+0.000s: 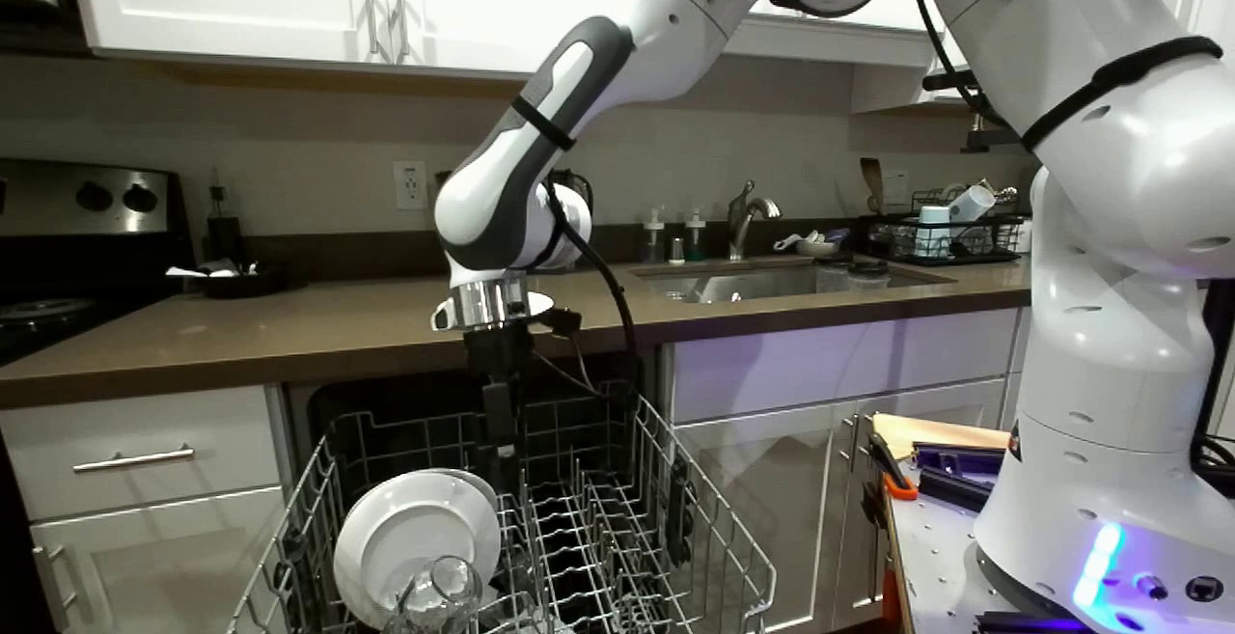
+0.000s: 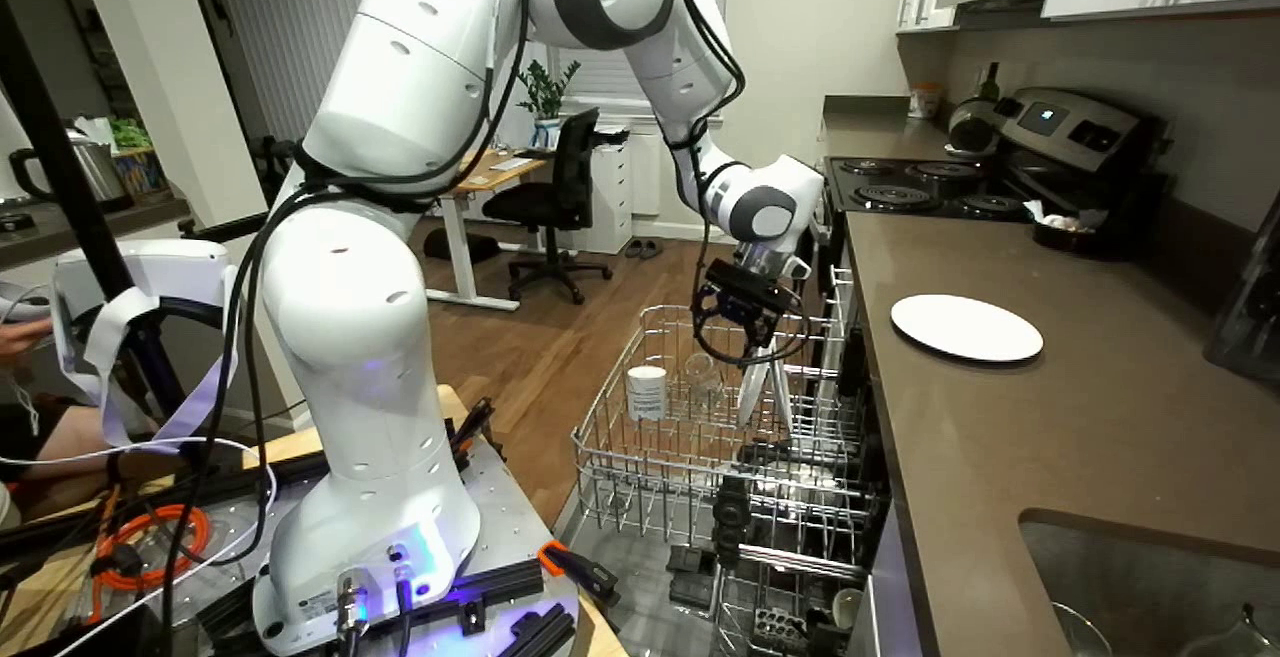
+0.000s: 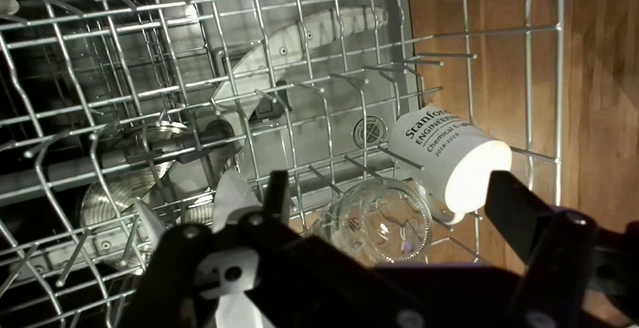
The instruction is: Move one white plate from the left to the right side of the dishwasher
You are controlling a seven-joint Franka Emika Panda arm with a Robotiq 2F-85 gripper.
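Observation:
Two white plates stand on edge in the left part of the rack in an exterior view, the front plate overlapping the rear plate. They show nearly edge-on in an exterior view. In the wrist view the plates are left of the left finger and partly hidden by it. My gripper is open and empty, pointing down over the rack. In an exterior view the gripper is just right of the plates; it also shows above them. The dishwasher's wire rack is pulled out.
A clear glass lies in view between the fingers, below them. A white printed mug is upside down beside it near the right finger. A white disc lies on the counter. The counter edge is beside the arm.

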